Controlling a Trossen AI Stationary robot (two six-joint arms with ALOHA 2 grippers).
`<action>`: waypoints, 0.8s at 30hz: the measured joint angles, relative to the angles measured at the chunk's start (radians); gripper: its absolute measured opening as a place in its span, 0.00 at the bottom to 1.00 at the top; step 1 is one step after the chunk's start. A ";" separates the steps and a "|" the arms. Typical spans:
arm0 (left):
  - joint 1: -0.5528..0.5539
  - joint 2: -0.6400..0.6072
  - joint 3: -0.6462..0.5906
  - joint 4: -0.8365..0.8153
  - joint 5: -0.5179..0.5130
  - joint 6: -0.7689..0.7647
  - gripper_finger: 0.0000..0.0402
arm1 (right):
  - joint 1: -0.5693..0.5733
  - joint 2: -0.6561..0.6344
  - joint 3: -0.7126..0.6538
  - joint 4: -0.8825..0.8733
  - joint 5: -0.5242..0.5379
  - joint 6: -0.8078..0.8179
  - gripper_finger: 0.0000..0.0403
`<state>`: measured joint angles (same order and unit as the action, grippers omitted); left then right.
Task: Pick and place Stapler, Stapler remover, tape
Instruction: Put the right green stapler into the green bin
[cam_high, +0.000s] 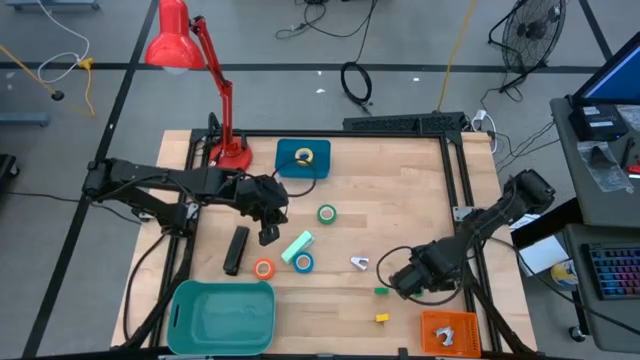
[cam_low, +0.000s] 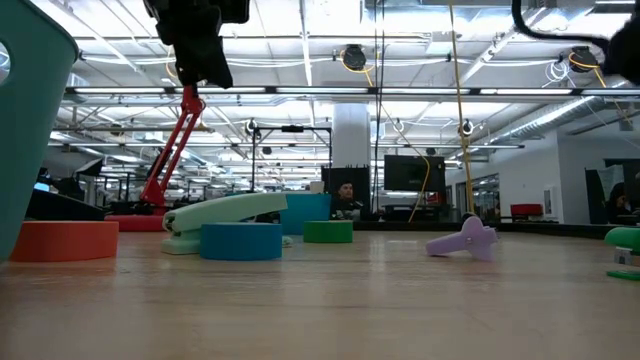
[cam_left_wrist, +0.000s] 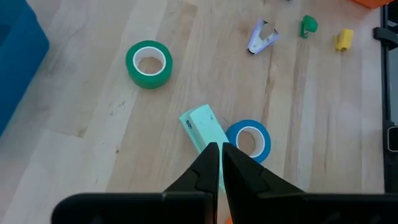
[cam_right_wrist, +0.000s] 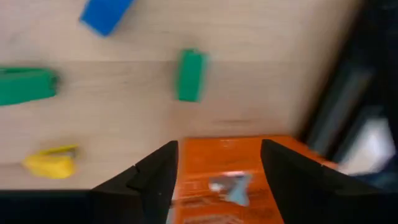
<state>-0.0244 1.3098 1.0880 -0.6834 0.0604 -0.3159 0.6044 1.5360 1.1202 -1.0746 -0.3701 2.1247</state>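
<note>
The long black stapler (cam_high: 236, 250) and tape rolls lie on the table; left gripper (cam_high: 268, 235) closed and empty, right gripper (cam_right_wrist: 217, 168) wide.

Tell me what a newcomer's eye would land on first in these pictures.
The red lamp at the table's far left corner dominates. Mid-table, tape rolls in green, blue and orange cluster round a mint block, with the black stapler beside them. The left gripper hangs shut above them; the right gripper is open over an orange tray.
</note>
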 joint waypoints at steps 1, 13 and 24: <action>-0.004 0.000 0.000 0.000 -0.010 0.000 0.05 | 0.000 0.000 -0.027 0.057 0.010 0.003 0.57; -0.025 0.000 0.000 0.000 -0.036 -0.001 0.05 | -0.001 -0.001 -0.170 0.358 0.080 0.045 0.61; -0.025 0.000 0.000 0.000 -0.036 0.001 0.05 | -0.001 -0.001 -0.170 0.341 0.081 0.055 0.61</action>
<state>-0.0490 1.3098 1.0878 -0.6834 0.0241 -0.3150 0.6037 1.5349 0.9504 -0.7341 -0.2890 2.1799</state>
